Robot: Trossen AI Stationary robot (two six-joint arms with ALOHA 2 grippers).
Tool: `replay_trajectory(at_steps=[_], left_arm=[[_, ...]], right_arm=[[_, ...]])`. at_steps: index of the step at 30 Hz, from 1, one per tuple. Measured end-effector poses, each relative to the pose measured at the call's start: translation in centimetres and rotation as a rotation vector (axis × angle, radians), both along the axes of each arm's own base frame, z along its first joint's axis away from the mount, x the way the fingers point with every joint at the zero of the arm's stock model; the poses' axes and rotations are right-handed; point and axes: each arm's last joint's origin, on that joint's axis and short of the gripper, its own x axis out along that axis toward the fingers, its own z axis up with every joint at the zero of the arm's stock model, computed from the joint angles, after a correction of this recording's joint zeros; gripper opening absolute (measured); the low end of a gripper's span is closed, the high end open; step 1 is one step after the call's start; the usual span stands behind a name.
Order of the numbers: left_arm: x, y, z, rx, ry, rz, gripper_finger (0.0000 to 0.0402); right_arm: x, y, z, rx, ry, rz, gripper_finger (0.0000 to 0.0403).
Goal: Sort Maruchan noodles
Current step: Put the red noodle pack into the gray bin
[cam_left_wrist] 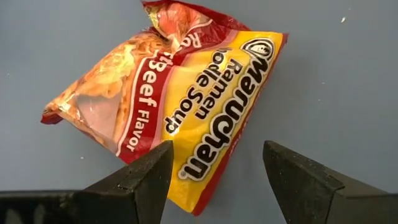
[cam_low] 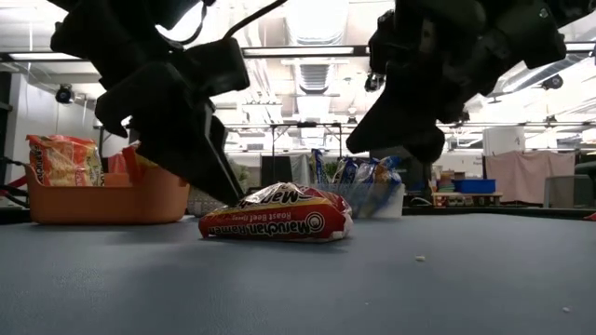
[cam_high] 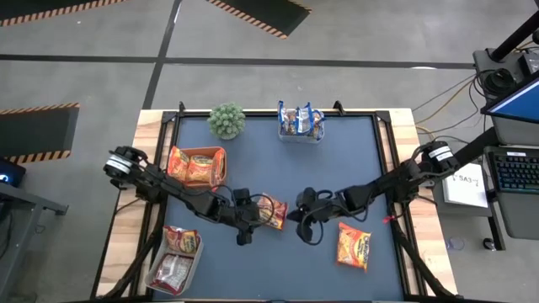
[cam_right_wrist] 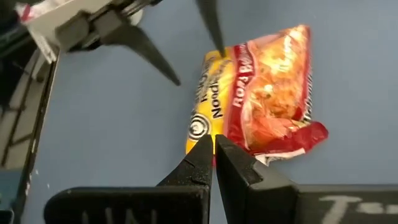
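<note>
One roast-beef Maruchan packet (cam_high: 272,211) lay flat on the dark blue mat (cam_high: 278,160) near the middle of the table, red and yellow, its crinkled ends puffed up off the surface. The left gripper (cam_left_wrist: 217,177) hung just over its left edge with both fingers spread wide and nothing between them; the yellow end of the packet sat in the gap. The right gripper (cam_right_wrist: 213,158) waited just to the right of the same packet, fingers pressed together and holding nothing.

Other packets were already placed or waiting: another orange packet (cam_high: 354,247) lay loose on the mat to the right and nearer, three stood in the orange tray (cam_high: 199,167) at the left, blue ones filled the clear tub (cam_high: 301,123) at the far edge, and more rested in the near-left tub (cam_high: 173,259). A small green plant (cam_high: 226,120) stood at the far side.

The step in hand looked like a pickup of the central packet. To do it well, the left fingers would need to come down straddling the packet's edge rather than its puffy middle, close on the sealed seam where the plastic is flat, and lift straight up. Crinkly film slips easily, so a shallow pinch could let it slide out.
</note>
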Motion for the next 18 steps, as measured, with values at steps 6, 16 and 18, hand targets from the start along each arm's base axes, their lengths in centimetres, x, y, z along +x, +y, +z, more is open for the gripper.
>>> replay_trajectory(at_steps=[6,16,18], left_arm=[[0.0,0.0,0.0,-0.001,0.001,-0.001,0.0231],[-0.5,0.1,-0.6,-0.008,0.022,0.017,0.0231],[-0.6,0.1,-0.7,-0.010,0.026,0.021,0.0231]], right_arm=[[-0.2,-1.3,-0.8,0.129,0.110,-0.109,0.0023],[-0.4,-2.0,-1.2,0.242,0.179,-0.213,0.0176],[-0.4,-2.0,-1.3,0.246,0.176,-0.224,0.0210]])
